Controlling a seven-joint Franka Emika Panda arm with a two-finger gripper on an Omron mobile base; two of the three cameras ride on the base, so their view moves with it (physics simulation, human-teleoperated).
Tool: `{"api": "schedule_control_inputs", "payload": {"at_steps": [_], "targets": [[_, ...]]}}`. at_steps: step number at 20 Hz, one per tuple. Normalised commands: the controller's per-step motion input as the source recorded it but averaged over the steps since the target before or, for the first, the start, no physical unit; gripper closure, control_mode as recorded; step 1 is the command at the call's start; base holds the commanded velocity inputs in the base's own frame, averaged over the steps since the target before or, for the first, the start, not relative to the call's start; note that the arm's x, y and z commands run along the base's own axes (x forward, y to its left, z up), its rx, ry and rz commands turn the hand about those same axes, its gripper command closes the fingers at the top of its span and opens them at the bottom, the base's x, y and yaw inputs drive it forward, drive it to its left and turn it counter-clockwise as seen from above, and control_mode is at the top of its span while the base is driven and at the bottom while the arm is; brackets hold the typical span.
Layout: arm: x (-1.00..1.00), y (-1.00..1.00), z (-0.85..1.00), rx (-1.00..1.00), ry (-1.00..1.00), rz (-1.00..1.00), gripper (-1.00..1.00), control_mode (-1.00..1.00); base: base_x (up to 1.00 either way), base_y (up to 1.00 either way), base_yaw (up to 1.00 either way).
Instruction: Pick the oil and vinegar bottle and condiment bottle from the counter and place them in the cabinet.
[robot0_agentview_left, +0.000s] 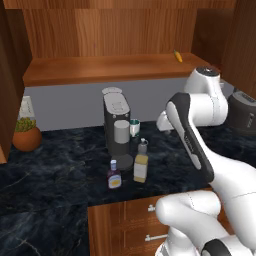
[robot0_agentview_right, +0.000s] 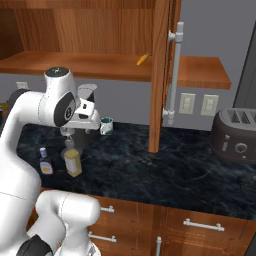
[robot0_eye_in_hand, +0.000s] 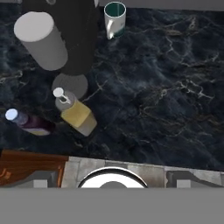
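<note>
On the dark marbled counter (robot0_agentview_left: 50, 170) the oil and vinegar bottle (robot0_agentview_left: 141, 165) (robot0_agentview_right: 73, 161) (robot0_eye_in_hand: 76, 113) stands upright, tall, pale yellow, with a grey pourer. Just left of it is the condiment bottle (robot0_agentview_left: 114, 176) (robot0_agentview_right: 45, 162) (robot0_eye_in_hand: 30, 123), squat and dark with a white cap. My gripper (robot0_agentview_right: 70, 134) (robot0_eye_in_hand: 113, 181) hangs above the counter, higher than both bottles and a little right of them. It is open, its tips far apart with nothing between them. The cabinet's wooden shelf (robot0_agentview_left: 100, 67) (robot0_agentview_right: 75, 65) runs above.
A dark coffee machine (robot0_agentview_left: 116, 125) (robot0_eye_in_hand: 65, 39) stands right behind the bottles, with a green-and-white mug (robot0_agentview_left: 134, 127) (robot0_agentview_right: 106, 125) beside it. A small yellow-orange item (robot0_agentview_left: 178, 55) lies on the shelf. The open cabinet door (robot0_agentview_right: 160, 75) hangs to the right, a toaster (robot0_agentview_right: 235, 135) beyond it. A potted plant (robot0_agentview_left: 26, 135) sits far left.
</note>
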Motion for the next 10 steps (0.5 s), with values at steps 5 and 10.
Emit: {"api": "schedule_control_inputs", "payload": {"at_steps": [5,10], "targets": [[-0.45,0.01,-0.14,0.00,-0.06,0.06,-1.00,-1.00,0.00,0.00,0.00],[-0.39,0.07,-0.15,0.00,-0.04,0.07,-1.00,-1.00,0.00,0.00,0.00]]}}
